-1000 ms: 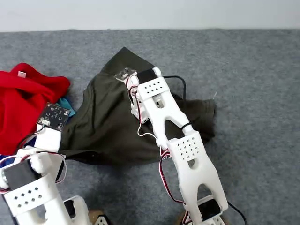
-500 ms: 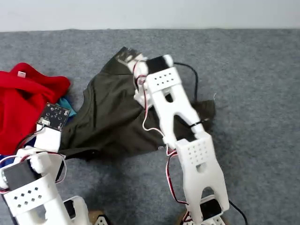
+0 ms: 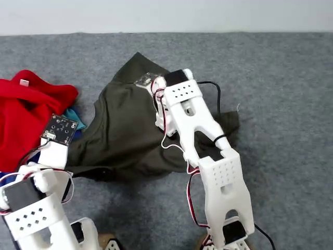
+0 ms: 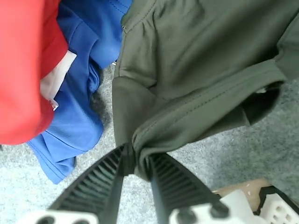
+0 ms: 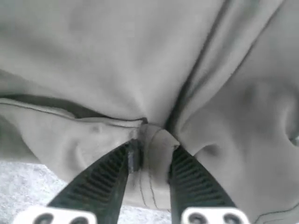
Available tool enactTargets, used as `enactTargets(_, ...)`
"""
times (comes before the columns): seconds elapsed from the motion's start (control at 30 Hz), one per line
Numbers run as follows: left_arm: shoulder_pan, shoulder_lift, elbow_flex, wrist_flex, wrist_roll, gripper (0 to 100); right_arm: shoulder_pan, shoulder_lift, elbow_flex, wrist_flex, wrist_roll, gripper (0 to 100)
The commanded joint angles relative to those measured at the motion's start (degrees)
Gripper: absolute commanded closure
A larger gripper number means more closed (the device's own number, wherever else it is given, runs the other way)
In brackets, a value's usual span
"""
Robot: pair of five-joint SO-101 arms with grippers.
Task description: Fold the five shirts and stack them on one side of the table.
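Your olive shirt (image 3: 119, 130) lies crumpled mid-table (image 3: 281, 78), nearer the far edge. Your right gripper (image 5: 150, 151) is closing on a fold of it, its arm swung slightly rightward since a second ago. Your left gripper (image 4: 137, 156) clamps the near hem.

— What colour is the spread-out one?
— It's a dark olive-green shirt (image 3: 122, 138), plain.
— And the heap beside it?
— A plain red shirt (image 3: 23, 117), a blue shirt (image 4: 81, 119) and a teal scrap (image 3: 72, 113).
— The rest?
— A mottled grey table cover (image 3: 281, 78), and black ridged fingers on the white left gripper (image 4: 138, 157) and right gripper (image 5: 153, 150).
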Motion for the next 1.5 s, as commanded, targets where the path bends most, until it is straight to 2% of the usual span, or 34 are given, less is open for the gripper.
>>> enactTargets(0.0, 0.26, -0.79, -0.31, -0.97, 0.26, 99, -1.01, -1.10, -2.20, 2.42, 0.18, 89.8)
enactTargets(0.2, 0.26, -0.79, -0.31, -0.97, 0.26, 99, -3.12, -1.01, -1.93, 2.42, 0.44, 91.3)
enactTargets(0.3, 0.26, -0.79, -0.31, -0.97, 0.26, 99, -3.91, -2.24, -2.29, 2.42, 0.53, 99.5)
enactTargets(0.8, 0.18, -0.79, -0.57, -1.32, 0.26, 99, 0.48, -25.45, -2.02, 2.51, 0.53, 98.8)
enactTargets(1.03, 0.09, -0.79, -1.36, -1.32, 0.26, 99, 4.70, -33.36, -2.11, 2.51, 0.53, 98.8)
enactTargets(1.1, 0.00, -0.79, -4.09, -1.32, 1.23, 99, 6.11, -36.26, -2.11, 2.51, 0.53, 98.8)
enactTargets(1.23, 0.26, -0.62, -14.64, -2.20, 8.18, 99, 9.01, -43.47, -2.64, 1.89, 0.79, 98.8)
enactTargets(1.47, 0.35, -0.53, -27.47, -12.66, 14.68, 99, 12.26, -56.57, -2.73, 1.27, 7.56, 98.8)
